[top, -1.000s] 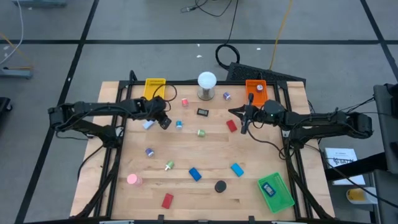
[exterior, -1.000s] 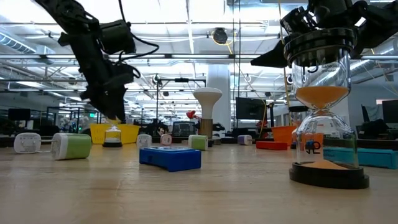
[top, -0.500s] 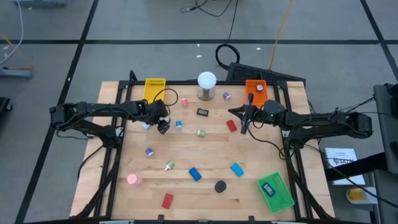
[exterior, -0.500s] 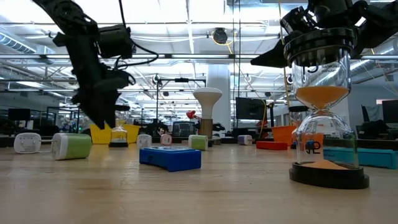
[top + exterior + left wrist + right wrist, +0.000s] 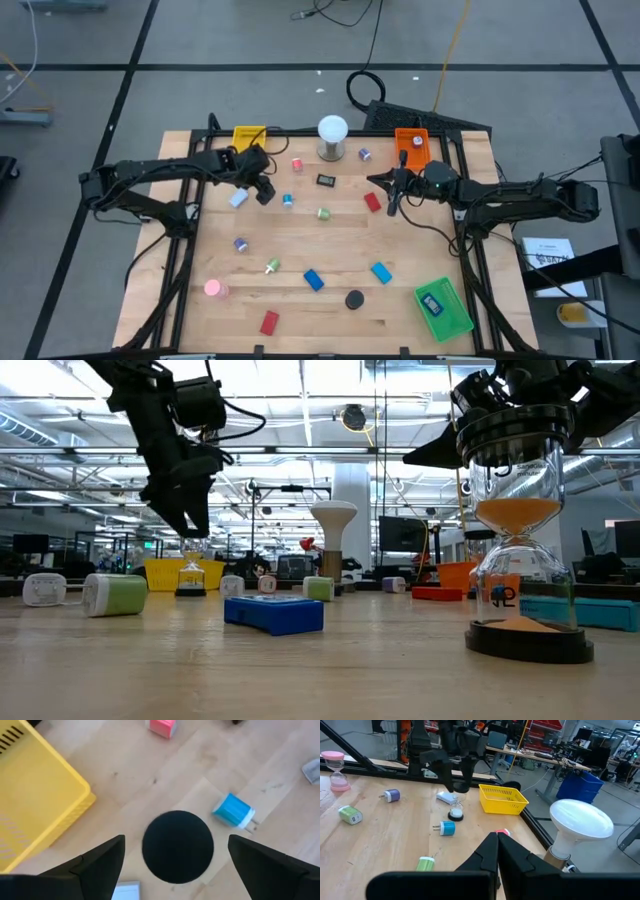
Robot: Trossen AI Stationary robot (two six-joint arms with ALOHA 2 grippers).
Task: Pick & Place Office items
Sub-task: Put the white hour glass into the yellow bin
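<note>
My left gripper (image 5: 176,841) hangs open, pointing steeply down, near the yellow tray (image 5: 249,136). Straight below it a small hourglass stands upright on the table. Its black round top (image 5: 177,846) shows between the two fingers, and its glass (image 5: 190,574) is clear of their tips. My right gripper (image 5: 390,203) is shut and level above the table, right of centre beside a red block (image 5: 372,202). It holds nothing. Other office items lie scattered: blue blocks (image 5: 313,280), a pink hourglass (image 5: 212,288), and a black hourglass (image 5: 354,298).
A white ball lamp (image 5: 332,135) stands at the far middle, an orange tray (image 5: 412,145) at far right and a green tray (image 5: 443,308) at near right. A blue plug (image 5: 234,812) and a whitish piece (image 5: 238,199) lie close to the small hourglass.
My left gripper has risen off the small hourglass and shifted a little toward the table's far edge. Its fingers were down around the hourglass a second ago. The hourglass has stayed standing on the table.
</note>
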